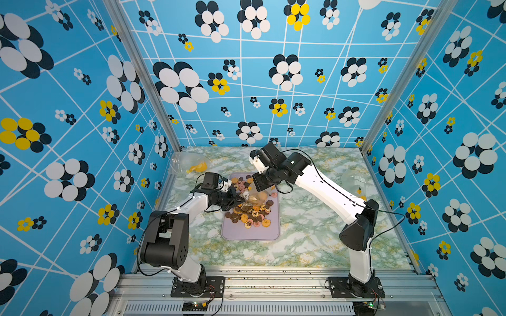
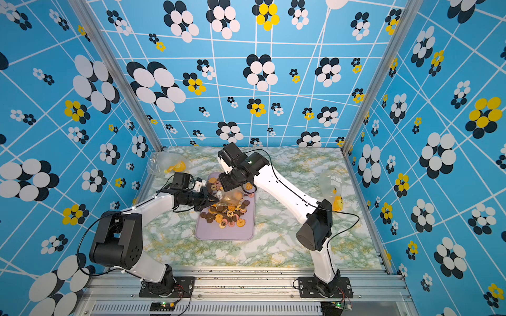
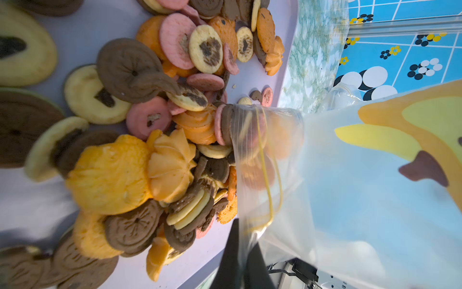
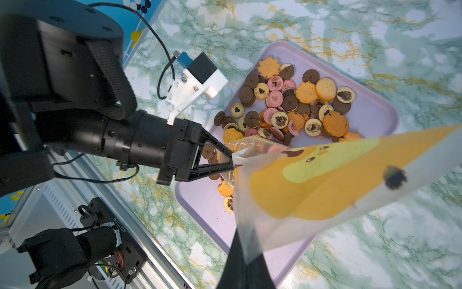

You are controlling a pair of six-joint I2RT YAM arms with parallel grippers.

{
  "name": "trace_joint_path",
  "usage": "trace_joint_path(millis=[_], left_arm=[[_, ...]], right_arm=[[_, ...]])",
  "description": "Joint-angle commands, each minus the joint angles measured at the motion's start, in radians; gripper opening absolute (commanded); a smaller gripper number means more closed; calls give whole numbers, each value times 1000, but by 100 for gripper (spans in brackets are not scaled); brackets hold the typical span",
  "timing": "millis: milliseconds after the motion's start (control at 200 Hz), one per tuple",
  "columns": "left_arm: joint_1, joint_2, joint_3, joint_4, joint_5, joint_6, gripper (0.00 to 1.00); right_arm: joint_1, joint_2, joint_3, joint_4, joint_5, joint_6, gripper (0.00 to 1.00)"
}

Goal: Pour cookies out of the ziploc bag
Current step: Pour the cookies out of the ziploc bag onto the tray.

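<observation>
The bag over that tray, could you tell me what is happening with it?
The left claw and the right claw are both shut on a clear bag, holding it tilted over a lilac tray. Most cookies lie heaped on the tray; a few sit in the bag's mouth.

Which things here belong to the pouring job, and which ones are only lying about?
Job: held bag, cookies, purple tray.
Lying about: bag in far left corner, bag near right wall.
</observation>
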Motion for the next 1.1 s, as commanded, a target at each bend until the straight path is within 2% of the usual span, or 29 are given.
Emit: trace_joint_path(millis=[0, 210, 600, 849, 1094], left_arm=[[-15, 30, 24, 26, -2, -17, 0], [-49, 63, 69, 41, -9, -32, 0], [-54, 91, 110, 32, -12, -31, 0], [-47, 47, 43, -1, -13, -1, 0], [1, -26, -26, -53, -11, 35, 0]], right_arm=[[3, -53, 32, -21, 30, -15, 0], [2, -64, 20, -27, 42, -17, 0], [3, -94, -24, -15, 45, -16, 0], [11, -111, -90, 24, -33, -23, 0], [62, -120, -142, 74, -78, -33, 0]])
